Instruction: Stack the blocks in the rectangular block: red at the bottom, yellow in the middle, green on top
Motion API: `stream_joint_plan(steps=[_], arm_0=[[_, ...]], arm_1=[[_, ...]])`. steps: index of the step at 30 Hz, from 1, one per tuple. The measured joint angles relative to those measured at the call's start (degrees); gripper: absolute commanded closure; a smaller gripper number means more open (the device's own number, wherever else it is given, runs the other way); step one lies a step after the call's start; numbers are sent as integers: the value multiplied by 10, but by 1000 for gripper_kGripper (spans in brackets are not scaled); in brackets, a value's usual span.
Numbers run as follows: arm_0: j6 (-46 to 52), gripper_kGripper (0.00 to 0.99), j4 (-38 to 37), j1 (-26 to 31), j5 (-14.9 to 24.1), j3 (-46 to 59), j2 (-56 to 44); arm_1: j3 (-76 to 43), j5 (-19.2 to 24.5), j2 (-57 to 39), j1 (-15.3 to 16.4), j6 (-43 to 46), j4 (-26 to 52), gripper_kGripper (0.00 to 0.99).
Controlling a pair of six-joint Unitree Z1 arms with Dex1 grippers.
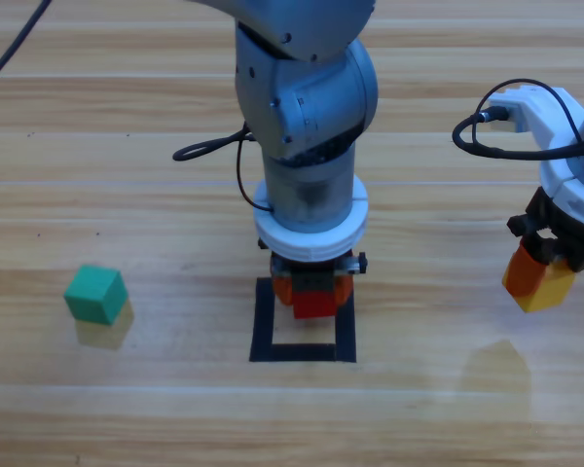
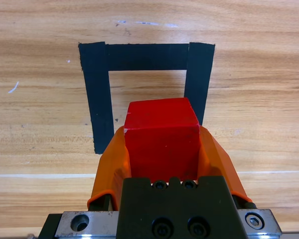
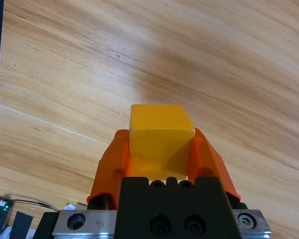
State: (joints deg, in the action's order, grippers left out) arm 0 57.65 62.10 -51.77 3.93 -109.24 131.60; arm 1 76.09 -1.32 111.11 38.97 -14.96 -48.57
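My left gripper (image 1: 314,295) is shut on the red cube (image 1: 315,303), holding it over the far part of the black tape rectangle (image 1: 264,336). In the left wrist view the red cube (image 2: 162,138) sits between the orange jaws, with the tape rectangle (image 2: 95,89) just beyond it. My right gripper (image 1: 539,283) hangs above the table at the right, shut on the yellow cube (image 1: 549,290); the right wrist view shows the yellow cube (image 3: 160,139) clamped between its jaws. The green cube (image 1: 95,294) rests on the table at the left, apart from both grippers.
A black cable (image 1: 496,136) loops off the right arm's wrist. Another cable (image 1: 15,44) crosses the top left corner. Bare wooden table (image 1: 175,409) lies around the tape rectangle.
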Motion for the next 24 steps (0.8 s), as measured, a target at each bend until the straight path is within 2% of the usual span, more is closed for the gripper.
stream_joint_plan(steps=[24], arm_0=[[-20, 990, -22, 0, 8, 33, 10]], arm_1=[[0, 0, 0, 0, 2, 0, 990]])
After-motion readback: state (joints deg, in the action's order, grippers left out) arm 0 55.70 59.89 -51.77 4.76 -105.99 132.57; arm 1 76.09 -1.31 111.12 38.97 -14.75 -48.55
